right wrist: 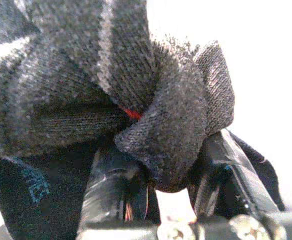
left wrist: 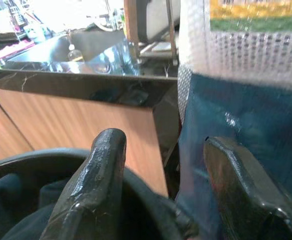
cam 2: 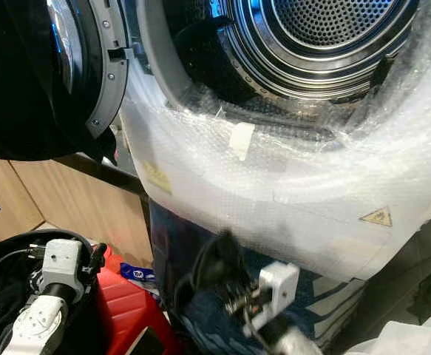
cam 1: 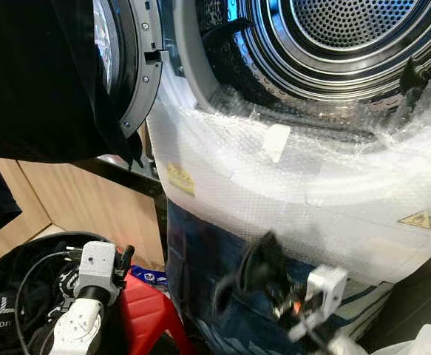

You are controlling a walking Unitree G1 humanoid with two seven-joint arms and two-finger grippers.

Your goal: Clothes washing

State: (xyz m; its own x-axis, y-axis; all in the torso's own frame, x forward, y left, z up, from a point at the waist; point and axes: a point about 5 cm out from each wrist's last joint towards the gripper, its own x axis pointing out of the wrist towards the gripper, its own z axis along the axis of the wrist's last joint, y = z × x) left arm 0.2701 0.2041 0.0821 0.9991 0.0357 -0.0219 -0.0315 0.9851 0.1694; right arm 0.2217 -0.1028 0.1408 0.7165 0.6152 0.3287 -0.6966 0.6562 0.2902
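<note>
The washing machine's drum (cam 1: 333,29) stands open at the top, its front wrapped in bubble wrap (cam 1: 274,192). A black garment (cam 1: 38,89) hangs over the open door (cam 1: 137,66). My right gripper (right wrist: 161,165) is low in front of the machine's blue lower panel (cam 1: 200,251), shut on a grey striped knit sock (right wrist: 85,75), which shows as a dark bunch (cam 1: 258,265) in the eye view. My left gripper (left wrist: 165,145) is open above the black laundry basket (cam 1: 23,255), which holds dark clothes (left wrist: 15,200).
A red object (cam 1: 148,310) lies on the floor between the basket and the machine. Wooden cabinet fronts (cam 1: 89,207) under a dark countertop (left wrist: 75,82) stand to the left. A yellow warning sticker (cam 1: 416,219) marks the machine's right side.
</note>
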